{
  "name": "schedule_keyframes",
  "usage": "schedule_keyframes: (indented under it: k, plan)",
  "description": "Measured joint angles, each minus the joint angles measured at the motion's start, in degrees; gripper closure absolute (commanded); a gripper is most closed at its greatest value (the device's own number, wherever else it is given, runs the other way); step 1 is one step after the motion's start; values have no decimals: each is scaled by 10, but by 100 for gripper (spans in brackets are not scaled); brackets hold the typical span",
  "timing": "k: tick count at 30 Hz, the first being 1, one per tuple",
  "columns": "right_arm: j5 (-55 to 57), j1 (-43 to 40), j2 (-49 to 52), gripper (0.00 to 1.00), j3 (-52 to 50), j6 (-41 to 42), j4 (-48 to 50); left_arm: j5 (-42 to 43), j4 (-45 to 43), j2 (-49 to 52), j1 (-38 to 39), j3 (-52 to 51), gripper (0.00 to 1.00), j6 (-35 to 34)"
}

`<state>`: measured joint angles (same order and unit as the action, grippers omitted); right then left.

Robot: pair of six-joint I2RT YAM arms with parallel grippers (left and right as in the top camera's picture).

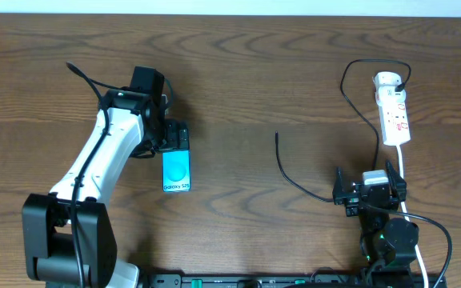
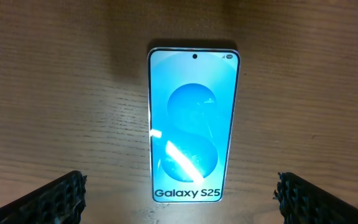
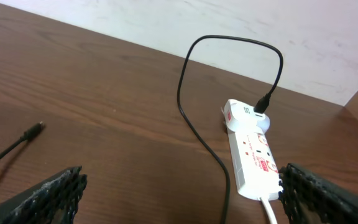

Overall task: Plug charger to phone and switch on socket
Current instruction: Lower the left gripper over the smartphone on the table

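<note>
While hovering, jaws spread: left gripper (image 1: 173,138) over flat turquoise-screened phone (image 1: 178,170), left; right gripper (image 1: 370,182) beside thin black charger cable (image 1: 302,186), tip (image 1: 277,134) at centre, white power strip (image 1: 394,112) far right. Risk: limp tip twisting, jamming askew.

The phone (image 2: 193,124) has a bright turquoise screen w/ deeper blue circles, dark text at one end & a thin white frame. The socket (image 3: 252,155) is white w/ small red marks; the charger (image 3: 263,103) is black. The desk (image 1: 254,80) is dark brown wood w/ wavy grain; the jaws are black, ribbed.
</note>
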<state>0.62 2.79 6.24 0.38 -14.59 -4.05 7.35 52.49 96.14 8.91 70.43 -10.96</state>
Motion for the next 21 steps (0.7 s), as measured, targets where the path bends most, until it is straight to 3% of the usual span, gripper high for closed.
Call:
schedule_keyframes:
  k: [21]
  plan:
    - [0,0,0,1,0,0,0,-19,-28,75,48,0,2,0]
